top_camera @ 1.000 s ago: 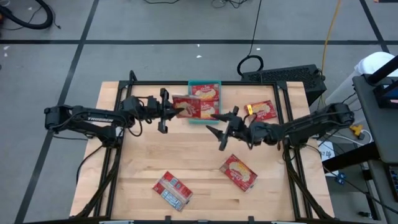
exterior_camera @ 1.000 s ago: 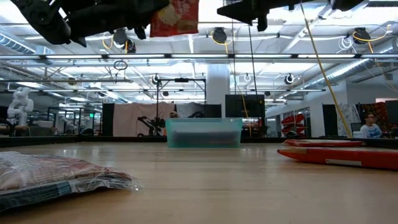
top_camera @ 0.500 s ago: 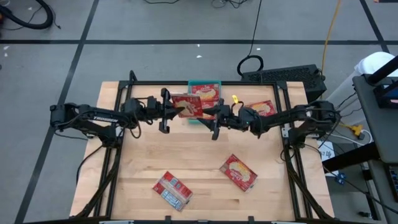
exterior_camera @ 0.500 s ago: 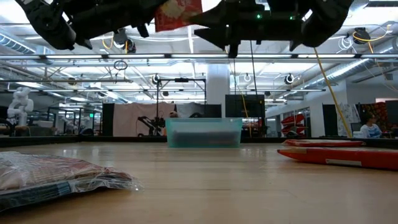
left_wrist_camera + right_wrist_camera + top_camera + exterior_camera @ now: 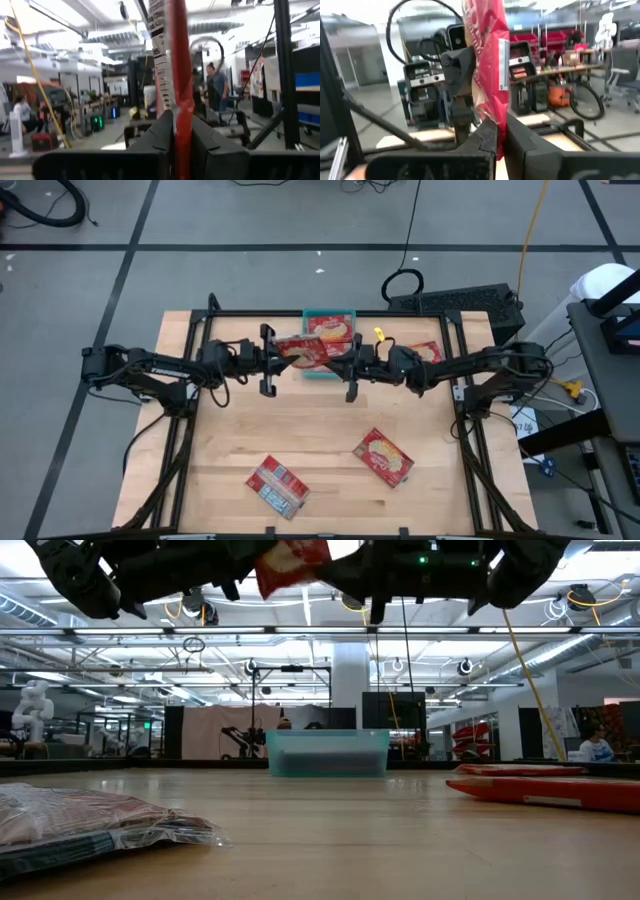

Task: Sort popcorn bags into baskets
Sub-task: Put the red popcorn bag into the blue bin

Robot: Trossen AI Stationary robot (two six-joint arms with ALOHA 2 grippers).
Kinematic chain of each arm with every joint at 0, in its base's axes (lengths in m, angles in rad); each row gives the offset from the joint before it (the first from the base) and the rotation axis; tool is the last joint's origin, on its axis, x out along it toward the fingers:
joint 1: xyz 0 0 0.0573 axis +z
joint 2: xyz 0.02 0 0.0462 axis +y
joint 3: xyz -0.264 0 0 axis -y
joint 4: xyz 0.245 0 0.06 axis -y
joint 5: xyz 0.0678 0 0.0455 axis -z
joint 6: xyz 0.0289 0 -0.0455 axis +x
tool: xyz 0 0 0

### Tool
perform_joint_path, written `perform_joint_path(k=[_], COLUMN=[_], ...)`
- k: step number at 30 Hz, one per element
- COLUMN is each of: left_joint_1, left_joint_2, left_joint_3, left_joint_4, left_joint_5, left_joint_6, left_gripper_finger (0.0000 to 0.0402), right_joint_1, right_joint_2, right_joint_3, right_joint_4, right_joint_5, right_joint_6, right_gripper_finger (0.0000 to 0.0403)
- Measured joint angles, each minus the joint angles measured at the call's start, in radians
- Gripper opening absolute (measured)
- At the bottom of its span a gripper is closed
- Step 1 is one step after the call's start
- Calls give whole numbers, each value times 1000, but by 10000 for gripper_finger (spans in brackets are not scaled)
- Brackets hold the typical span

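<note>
Red popcorn bag (image 5: pixel 303 351) hangs above the table's far edge, just in front of the teal basket (image 5: pixel 329 315) (two bags already inside). Left gripper (image 5: pixel 274 357) and right gripper (image 5: pixel 346 363) each clamp an opposite edge of it, fingers closed; looks like a handover between arms. Loose bags lie at (image 5: pixel 276 485), (image 5: pixel 385 457) and (image 5: pixel 422 355). Open tabletop (image 5: pixel 300 425) below gives room to move.
</note>
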Motion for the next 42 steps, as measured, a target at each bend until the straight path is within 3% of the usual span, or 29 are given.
perform_joint_path(k=[5, 11, 15, 18, 23, 28, 34, 38, 42], left_joint_1=[1, 3, 3, 3, -16, -59, -106, -133, -156], left_joint_2=[-44, -158, -246, -277, -287, -275, -275, -275, -275], left_joint_3=[-1, -1, -2, -2, -2, -2, -2, -2, -2], left_joint_4=[-145, -395, -611, -754, -900, -996, -1048, -1073, -1076], left_joint_5=[-40, -228, -380, -398, -380, -375, -376, -376, -376], left_joint_6=[-8, -3, -47, -87, -163, -186, -185, -185, -192], left_gripper_finger=[102, 202, 243, 256, 253, 226, 189, 167, 148], right_joint_1=[-25, -100, -223, -324, -489, -610, -662, -687, -702], right_joint_2=[-130, -307, -365, -341, -203, -12, 210, 314, 372], right_joint_3=[0, 5, 102, 229, 444, 637, 827, 881, 909], right_joint_4=[-285, -618, -915, -1151, -1400, -1517, -1700, -1729, -1728], right_joint_5=[-5, -17, -128, -187, -280, -399, -440, -524, -533], right_joint_6=[-7, 1, -34, -116, -270, -385, -551, -579, -591], right_gripper_finger=[2, 1, 1, 0, 0, 0, 0, 0, 0])
